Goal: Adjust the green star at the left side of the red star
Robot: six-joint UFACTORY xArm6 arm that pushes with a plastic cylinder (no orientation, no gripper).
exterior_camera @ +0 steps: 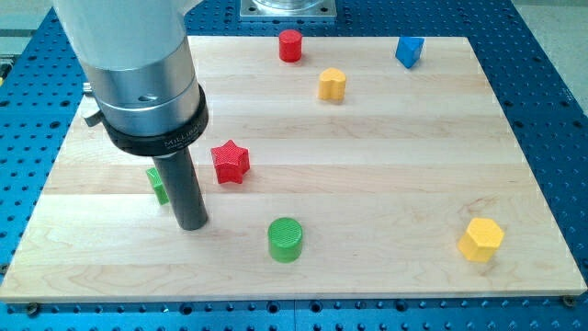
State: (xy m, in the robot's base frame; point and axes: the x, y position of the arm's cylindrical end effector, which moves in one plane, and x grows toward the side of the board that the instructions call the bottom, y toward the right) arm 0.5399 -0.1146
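On the wooden desk (386,165), my tip (191,226) rests just below and slightly to the view's right of the green star (156,184). The rod (184,188) hides most of that block, so only a green sliver shows at the rod's left edge, and I cannot tell whether rod and block are touching or merely very close. There is no grasping hand on this arm: it ends in the plain dark rod, which has hold of nothing.

The green star lies to the view's left of the red star (230,162), a little lower than it, with the rod standing between the two. The red star is near the rod but apart from it.

A green cylinder (285,239) sits below and to the right of the tip, well clear of both stars. Towards the view's top are a red cylinder (290,45), a yellow block (332,85) just below and right of it, and a blue block (410,51) further right. Another yellow block (481,239), hexagonal in outline, lies near the bottom right corner.
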